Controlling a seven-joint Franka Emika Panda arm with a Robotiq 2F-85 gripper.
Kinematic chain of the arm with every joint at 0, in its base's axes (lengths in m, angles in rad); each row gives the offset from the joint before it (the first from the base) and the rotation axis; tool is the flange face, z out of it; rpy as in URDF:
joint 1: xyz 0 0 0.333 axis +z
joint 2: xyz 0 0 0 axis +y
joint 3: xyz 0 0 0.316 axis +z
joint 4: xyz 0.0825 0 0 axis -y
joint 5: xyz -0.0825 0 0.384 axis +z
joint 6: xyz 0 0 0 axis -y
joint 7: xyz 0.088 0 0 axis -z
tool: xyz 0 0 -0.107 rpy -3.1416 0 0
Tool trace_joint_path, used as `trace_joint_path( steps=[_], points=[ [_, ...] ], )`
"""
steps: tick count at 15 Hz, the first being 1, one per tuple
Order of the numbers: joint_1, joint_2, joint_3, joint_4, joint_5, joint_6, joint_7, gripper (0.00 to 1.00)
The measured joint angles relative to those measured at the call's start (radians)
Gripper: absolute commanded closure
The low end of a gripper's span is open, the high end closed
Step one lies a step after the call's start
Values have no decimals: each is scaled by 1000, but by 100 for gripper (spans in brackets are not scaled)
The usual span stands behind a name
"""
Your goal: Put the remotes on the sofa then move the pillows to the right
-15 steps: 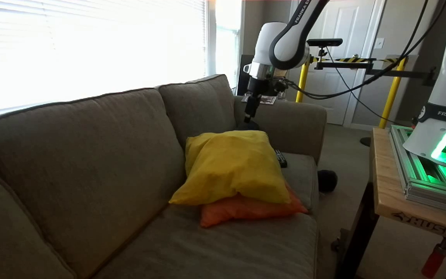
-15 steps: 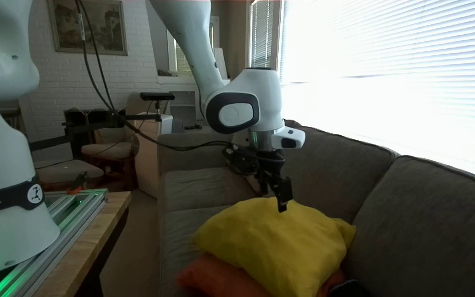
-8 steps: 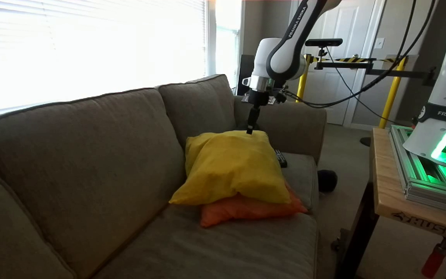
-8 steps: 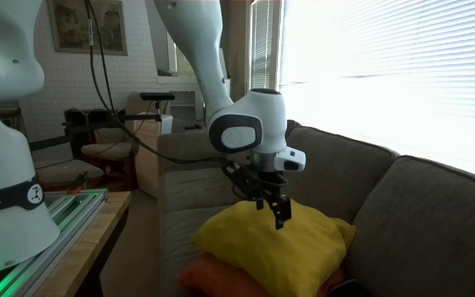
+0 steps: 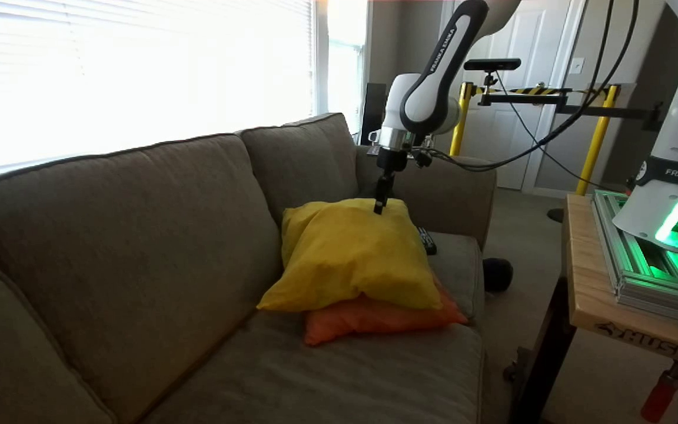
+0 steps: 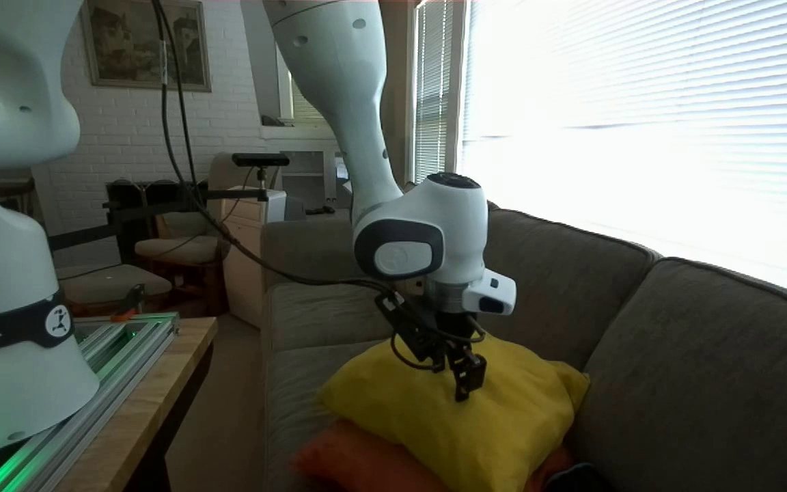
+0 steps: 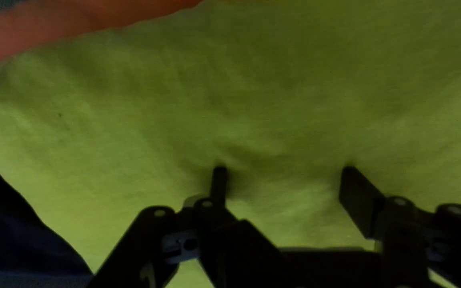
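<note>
In exterior view, left: sofa (image 5: 121, 235). Next, yellow pillow (image 5: 348, 253) on sofa's seat, lying over orange-red pillow (image 5: 374, 321). My gripper (image 7: 284, 168) points down, slightly tilted, at yellow pillow's far part; wrist view shows my jaws parted, tips against yellow cloth. My wrist (image 5: 396, 106) above, bent downward. Remote (image 5: 427, 240) on seat, just beside yellow pillow. My forearm (image 5: 442, 56) slants up rightward. Far right, my base (image 5: 662, 200), upright, green-lit, over wooden table (image 5: 586, 265).

A large window (image 5: 168, 76) glares with daylight through horizontal blinds (image 6: 762, 89) in both exterior views. A white panelled door (image 5: 542, 35) and grey wall (image 5: 589, 41) stand beyond carpet (image 5: 518, 235); a framed painting (image 6: 120, 55) hangs on a white brick wall (image 6: 229, 130), a cushioned chair (image 6: 178, 251) below.
</note>
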Motion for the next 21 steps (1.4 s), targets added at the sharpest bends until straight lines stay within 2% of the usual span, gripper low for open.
trace_joint_path(
  steps=[6, 16, 21],
  points=[
    [1, 15, -12, 21, 0, 0, 0, 99],
    [10, 2, -17, 16, 0, 25, 13, 100],
    [-9, -168, 33, -77, 7, 73, 39, 100]
  ],
)
